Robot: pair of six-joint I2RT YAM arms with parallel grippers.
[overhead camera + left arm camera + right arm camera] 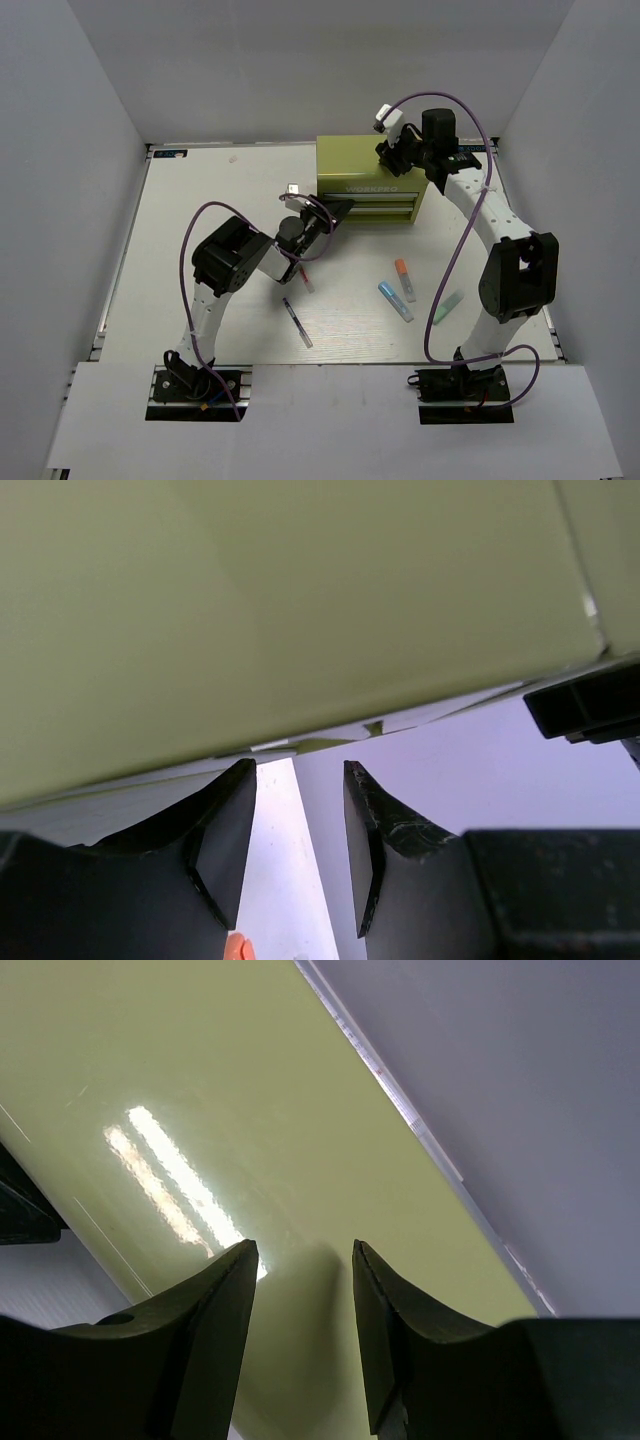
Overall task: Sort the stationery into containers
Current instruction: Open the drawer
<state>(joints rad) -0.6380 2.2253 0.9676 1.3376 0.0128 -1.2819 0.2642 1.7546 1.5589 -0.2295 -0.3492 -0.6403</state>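
The olive tool chest (362,165) stands at the back centre, its two drawers facing me. My left gripper (338,209) is open and empty at the chest's front left corner; the chest's olive side (280,610) fills that wrist view above the fingertips (232,810). My right gripper (402,160) is open and empty just over the chest's top right, with the glossy lid (200,1080) under it. On the table lie an orange-capped marker (404,280), a blue marker (394,300), a pale green stick (447,307), a purple-tipped pen (297,322) and a red-tipped pen (304,280).
The white table (200,200) is walled in by grey panels on three sides. The left arm's elbow (235,255) hangs over the table's left centre, next to the red-tipped pen. The right arm (515,270) arches over the right side near the green stick.
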